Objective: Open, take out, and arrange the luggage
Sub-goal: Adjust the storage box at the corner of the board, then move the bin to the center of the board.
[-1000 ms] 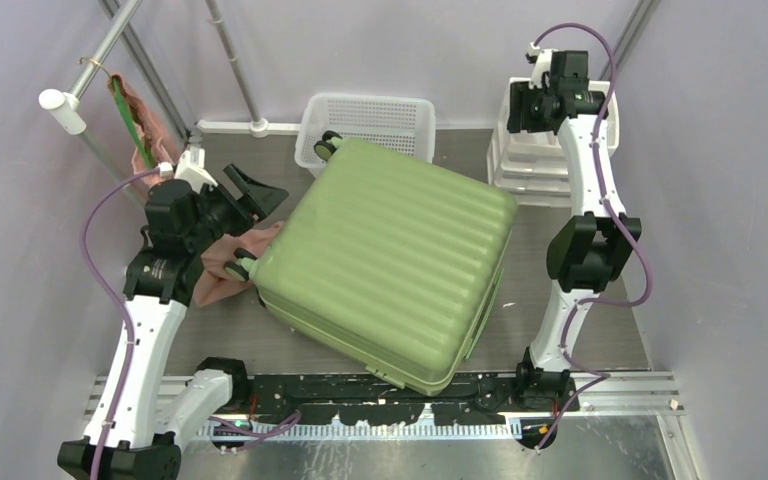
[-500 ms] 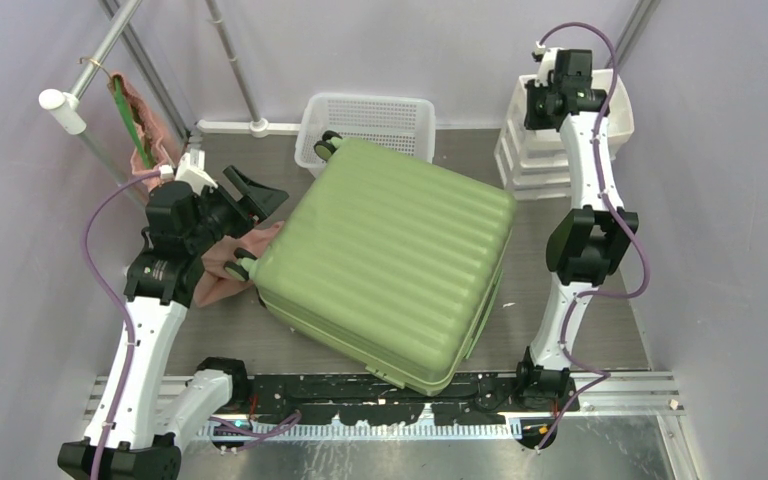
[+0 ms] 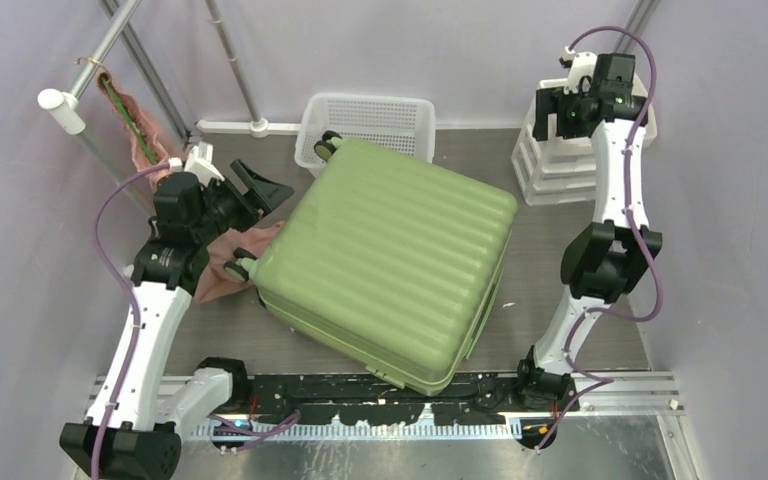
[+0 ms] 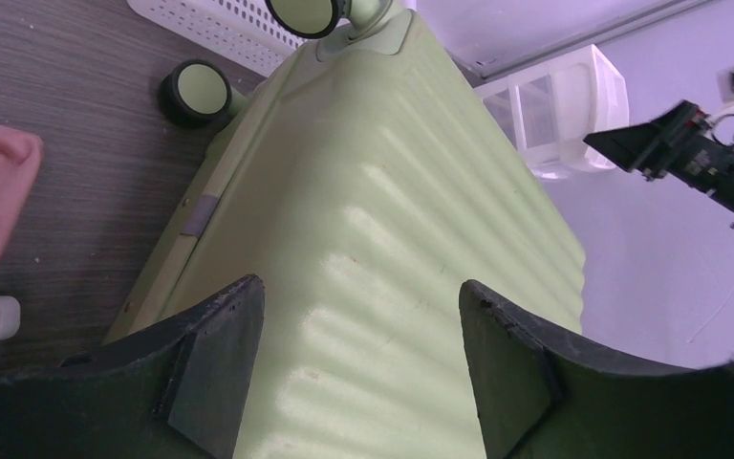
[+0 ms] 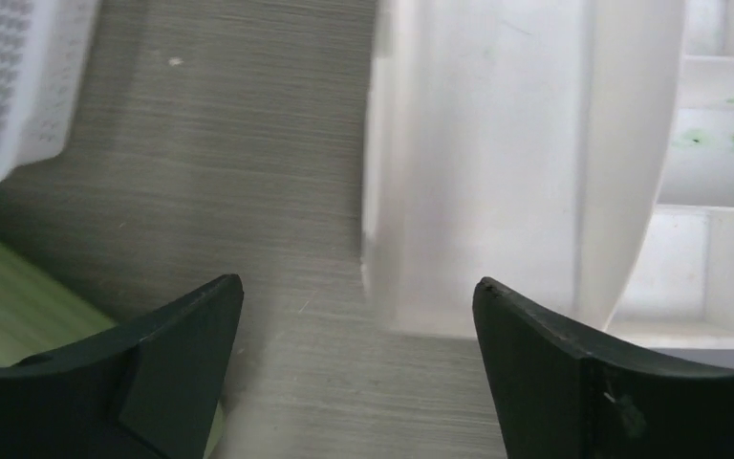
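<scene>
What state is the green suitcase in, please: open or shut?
Shut. The suitcase lies flat, ribbed shell up, its two halves closed together along the side seam; no lining shows.

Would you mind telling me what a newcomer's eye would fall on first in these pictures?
The closed light-green luggage fills the middle of the table, lying skewed with one corner by the white basket. The left gripper hovers open at its left side near a pink cloth, while the right gripper hangs open over the white drawer unit at the far right.
</scene>
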### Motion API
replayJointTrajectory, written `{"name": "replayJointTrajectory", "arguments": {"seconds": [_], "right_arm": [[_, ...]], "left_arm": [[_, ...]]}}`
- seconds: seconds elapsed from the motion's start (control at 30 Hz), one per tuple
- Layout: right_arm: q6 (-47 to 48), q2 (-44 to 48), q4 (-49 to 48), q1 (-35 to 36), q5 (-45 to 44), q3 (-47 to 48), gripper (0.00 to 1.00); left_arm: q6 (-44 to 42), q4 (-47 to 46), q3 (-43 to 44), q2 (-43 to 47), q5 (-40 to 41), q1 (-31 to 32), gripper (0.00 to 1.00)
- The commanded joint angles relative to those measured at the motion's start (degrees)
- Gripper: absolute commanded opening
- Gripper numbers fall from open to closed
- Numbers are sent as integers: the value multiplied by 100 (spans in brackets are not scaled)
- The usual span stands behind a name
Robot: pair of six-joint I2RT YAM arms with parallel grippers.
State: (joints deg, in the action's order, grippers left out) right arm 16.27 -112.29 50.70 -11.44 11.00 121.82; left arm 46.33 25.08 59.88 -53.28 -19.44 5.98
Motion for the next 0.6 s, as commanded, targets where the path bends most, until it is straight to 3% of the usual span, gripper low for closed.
{"name": "replayJointTrajectory", "arguments": {"seconds": [0.0,0.2,0.4,0.57], "right_arm": [[137,1328,241,32,1470,-191,99],[-928,1936,-412,154,3060,-1396,100],[-1498,1262,-741,664,2776,-1105,100],[-1557,164,-590,1019,2641,-290,100]], "left_arm": [[30,-318,362,-77,-181,-32,75],[87,-606,362,-308,-232,-35,75],[-153,-789,631,-857,104,26,70],[-1148,-733,1226,-1538,1255,473,67]]}}
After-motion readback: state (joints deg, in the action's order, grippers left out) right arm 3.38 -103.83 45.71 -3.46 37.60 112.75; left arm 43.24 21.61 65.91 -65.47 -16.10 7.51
